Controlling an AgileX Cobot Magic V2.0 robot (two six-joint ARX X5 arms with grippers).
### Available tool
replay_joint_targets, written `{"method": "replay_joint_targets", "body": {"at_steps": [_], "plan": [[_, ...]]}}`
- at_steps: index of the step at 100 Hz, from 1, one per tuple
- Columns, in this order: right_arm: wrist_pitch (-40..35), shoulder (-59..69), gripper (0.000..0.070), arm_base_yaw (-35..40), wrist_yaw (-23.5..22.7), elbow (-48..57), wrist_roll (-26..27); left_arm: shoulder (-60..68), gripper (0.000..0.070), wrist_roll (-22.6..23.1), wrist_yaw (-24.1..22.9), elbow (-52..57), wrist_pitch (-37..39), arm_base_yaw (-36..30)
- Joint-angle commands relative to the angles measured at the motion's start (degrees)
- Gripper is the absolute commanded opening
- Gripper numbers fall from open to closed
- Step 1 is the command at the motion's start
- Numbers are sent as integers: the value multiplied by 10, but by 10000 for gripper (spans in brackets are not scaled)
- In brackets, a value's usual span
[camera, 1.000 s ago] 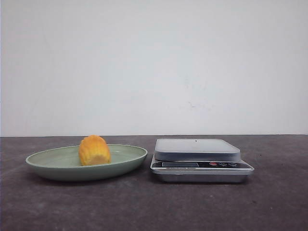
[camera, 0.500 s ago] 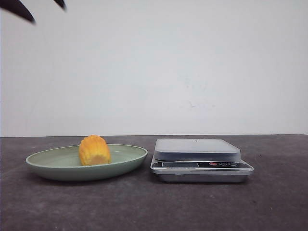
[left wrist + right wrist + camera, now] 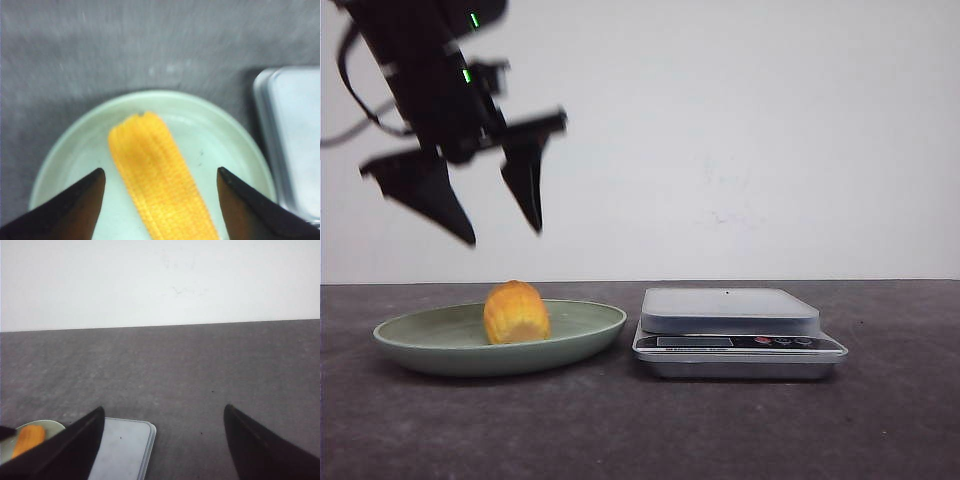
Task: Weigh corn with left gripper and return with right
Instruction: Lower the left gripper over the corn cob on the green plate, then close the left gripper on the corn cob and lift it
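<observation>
My left gripper (image 3: 505,232) hangs in the air above the plate (image 3: 590,325), its two dark fingers (image 3: 525,180) spread wide with nothing between them. From the left wrist camera I look straight down through the gap: the fingertips (image 3: 75,210) frame the corn (image 3: 157,175), which lies lengthwise in the middle of the pale green plate, well clear of both tips. In the front view the corn (image 3: 516,312) sits on the plate as a stubby yellow-orange piece, directly under the left gripper and apart from it. Just beside the plate, on its right, stands the silver scale (image 3: 735,330), its flat platform bare and its small display and buttons facing me. Everything rests on the dark grey table (image 3: 640,430), with a plain white wall behind. My right gripper (image 3: 162,450) shows only in its own wrist view, fingers (image 3: 260,450) held wide apart over the table, with a corner of the scale (image 3: 125,450) and the plate's edge (image 3: 52,425) visible below it.
</observation>
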Motion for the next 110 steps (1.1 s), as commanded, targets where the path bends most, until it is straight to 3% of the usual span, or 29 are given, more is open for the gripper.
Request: {"method": "replay_joint_targets", "body": {"at_steps": [1,35,40,56,61,96,110], "plan": [[3,3,482,1,4,13,-8,27,429,-3,-4,8,6,-7],[3,3,481,1,3,13,-10,78,412,-14,-15,8,0,-29],[3,3,481,1,4,13,-10,78,362,-14,-15,8,-2,-32],[3,3,481,1,4,13,-10,78,65,-9,-19,8,-5,-37],[3,3,481,1,4,13,-10,78,0,-7,-19,8,-5,-37],[3,3,481,1,3,13,-10,16,1,7,-15,16,-3,-38],[3,3,481,1,4,13,-10,-25,3,39,-12,60,-54,-50]]}}
